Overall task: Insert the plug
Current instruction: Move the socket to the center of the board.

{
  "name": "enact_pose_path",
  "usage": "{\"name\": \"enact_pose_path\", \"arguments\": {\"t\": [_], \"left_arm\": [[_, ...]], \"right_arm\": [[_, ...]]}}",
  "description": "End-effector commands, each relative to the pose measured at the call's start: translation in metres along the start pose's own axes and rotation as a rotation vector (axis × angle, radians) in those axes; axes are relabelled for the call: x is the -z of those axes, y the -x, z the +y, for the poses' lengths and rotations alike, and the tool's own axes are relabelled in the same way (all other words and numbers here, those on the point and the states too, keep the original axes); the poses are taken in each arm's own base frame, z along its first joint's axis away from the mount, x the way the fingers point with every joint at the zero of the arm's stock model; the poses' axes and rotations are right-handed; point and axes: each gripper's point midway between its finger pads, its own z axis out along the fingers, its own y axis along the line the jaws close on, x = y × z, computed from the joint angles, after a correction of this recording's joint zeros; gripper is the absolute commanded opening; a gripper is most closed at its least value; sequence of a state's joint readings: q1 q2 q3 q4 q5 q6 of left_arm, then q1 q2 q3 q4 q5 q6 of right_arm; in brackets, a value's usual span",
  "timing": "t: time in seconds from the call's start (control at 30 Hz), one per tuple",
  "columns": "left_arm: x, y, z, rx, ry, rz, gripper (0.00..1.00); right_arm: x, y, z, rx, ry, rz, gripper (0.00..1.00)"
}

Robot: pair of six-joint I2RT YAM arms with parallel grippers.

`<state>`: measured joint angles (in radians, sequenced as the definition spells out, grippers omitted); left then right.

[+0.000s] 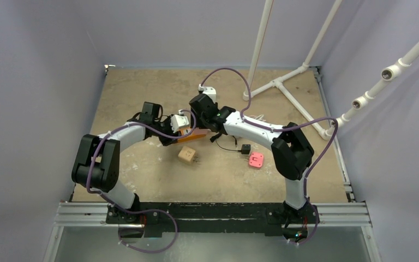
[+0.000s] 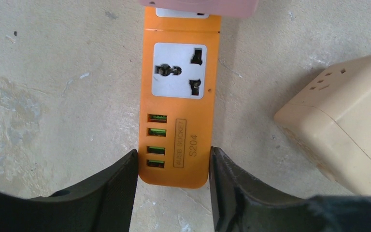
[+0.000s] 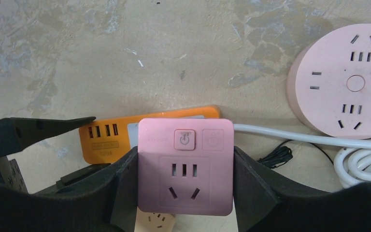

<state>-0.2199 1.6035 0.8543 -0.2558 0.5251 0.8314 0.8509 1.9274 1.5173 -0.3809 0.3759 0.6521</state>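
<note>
Item: pink adapter plug (image 3: 185, 166): rigid, light, probably slick-sided plastic. You are holding it in your right gripper (image 3: 185, 159), jaws clamping its flat sides, above the far end of the orange power strip (image 2: 178, 121). Your left gripper (image 2: 174, 162) is pinching the strip's USB end.

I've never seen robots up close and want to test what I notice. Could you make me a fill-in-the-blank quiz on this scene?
1. The right gripper holds a square adapter whose colour is ___.
2. The left gripper grips the orange power strip at the end carrying four ___ ports.
3. The thick cable beside the round socket is ___.
Missing words: pink; USB; white.
</note>
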Motion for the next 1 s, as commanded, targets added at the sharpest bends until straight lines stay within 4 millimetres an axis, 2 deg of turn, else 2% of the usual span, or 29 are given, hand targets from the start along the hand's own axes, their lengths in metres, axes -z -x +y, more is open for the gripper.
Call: {"name": "enact_pose_path", "arguments": {"t": [0.0, 0.07, 0.23, 0.5, 0.97], "left_arm": [[0.002, 0.004, 0.000, -0.035, 0.008, -0.036, 0.40], [0.003, 0.004, -0.002, -0.039, 0.003, -0.036, 0.36], [0.006, 0.001, -0.008, -0.064, -0.020, -0.024, 0.34], [0.011, -0.002, -0.012, -0.068, -0.020, -0.004, 0.33], [0.013, -0.005, -0.009, 0.003, 0.018, 0.012, 0.27]], "right_arm": [[0.008, 0.032, 0.008, -0.036, -0.003, -0.101, 0.00], [0.008, 0.033, 0.007, -0.032, -0.008, -0.108, 0.00], [0.005, 0.038, 0.013, -0.013, 0.003, -0.120, 0.00], [0.000, 0.023, 0.024, 0.015, 0.017, -0.095, 0.00], [0.009, 0.010, 0.018, 0.006, -0.019, -0.088, 0.00]]}}
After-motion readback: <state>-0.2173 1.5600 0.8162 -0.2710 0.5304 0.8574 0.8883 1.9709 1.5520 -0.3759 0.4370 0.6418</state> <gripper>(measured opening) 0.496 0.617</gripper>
